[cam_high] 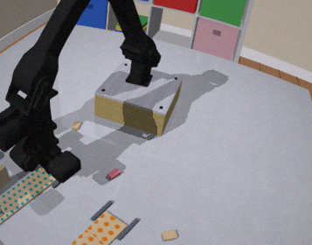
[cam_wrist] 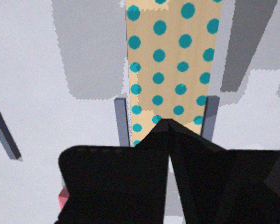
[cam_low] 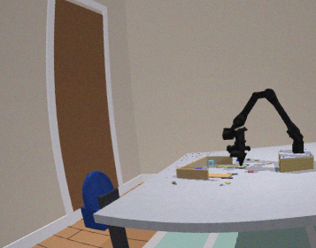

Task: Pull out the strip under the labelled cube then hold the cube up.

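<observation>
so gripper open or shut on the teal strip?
Shut. Gripper fingers meet at a point, no gap, pressed down on the teal-dotted strip, not clamped around it.

Around your workspace: clutter and furniture.

You have a small pink block at lower centre, tan chips scattered nearby, coloured storage bins along the top edge, and in the exterior view a brown door with a blue chair at lower left.
</observation>
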Controlling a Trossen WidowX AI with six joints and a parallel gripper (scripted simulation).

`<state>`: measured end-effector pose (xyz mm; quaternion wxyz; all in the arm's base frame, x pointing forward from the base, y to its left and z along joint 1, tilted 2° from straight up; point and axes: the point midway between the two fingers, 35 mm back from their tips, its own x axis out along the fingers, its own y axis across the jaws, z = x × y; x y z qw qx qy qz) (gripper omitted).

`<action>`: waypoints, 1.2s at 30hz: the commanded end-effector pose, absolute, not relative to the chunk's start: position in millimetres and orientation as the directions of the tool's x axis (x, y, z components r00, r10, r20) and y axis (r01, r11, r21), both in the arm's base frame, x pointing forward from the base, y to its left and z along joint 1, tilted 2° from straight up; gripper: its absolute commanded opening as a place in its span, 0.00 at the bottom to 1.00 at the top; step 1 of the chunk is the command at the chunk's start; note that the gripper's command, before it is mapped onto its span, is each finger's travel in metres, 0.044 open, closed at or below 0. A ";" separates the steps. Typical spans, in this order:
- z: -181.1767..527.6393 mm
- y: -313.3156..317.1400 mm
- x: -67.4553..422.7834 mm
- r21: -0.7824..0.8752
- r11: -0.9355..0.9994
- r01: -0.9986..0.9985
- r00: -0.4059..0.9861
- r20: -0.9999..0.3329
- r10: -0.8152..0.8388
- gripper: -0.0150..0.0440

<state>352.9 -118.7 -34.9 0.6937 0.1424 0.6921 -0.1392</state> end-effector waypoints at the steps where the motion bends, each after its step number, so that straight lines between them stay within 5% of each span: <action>1: -36.7 -118.6 352.7 0.004 0.919 0.394 0.002 -1.000 0.004 0.25; 36: -40.1 -119.1 354.3 0.004 0.919 0.394 0.003 -1.000 0.004 0.25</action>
